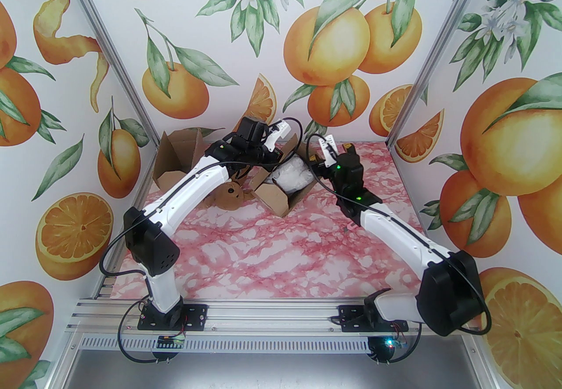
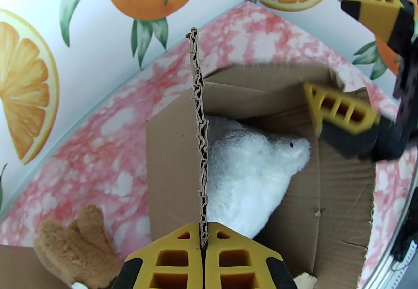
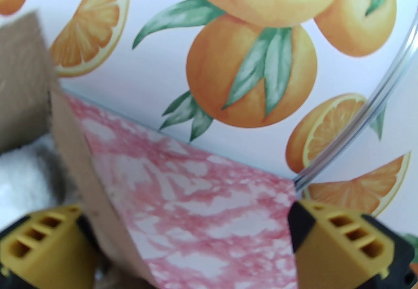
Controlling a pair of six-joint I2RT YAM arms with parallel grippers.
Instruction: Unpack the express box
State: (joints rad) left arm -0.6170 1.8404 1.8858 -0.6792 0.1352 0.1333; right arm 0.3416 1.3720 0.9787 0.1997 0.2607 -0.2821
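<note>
In the centre of the top view, the left gripper (image 2: 203,245) is closed tight on a flap (image 2: 200,124) of the express box (image 1: 274,199). The right gripper (image 3: 184,229) stands wide open, empty, astride the box wall (image 3: 98,183); it could catch cardboard, not the white plush (image 2: 251,170).

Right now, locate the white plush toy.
In the top view the white plush toy sits in the cardboard box, right of the brown teddy.

L gripper (image 2: 203,243), bottom ctr, pinched box flap (image 2: 199,137) edge-on. White plush (image 2: 258,170) lay inside box (image 2: 343,190), mid-frame. Brown plush (image 2: 78,242) sat lower left; R gripper (image 2: 356,59) spread wide, upper right.
</note>
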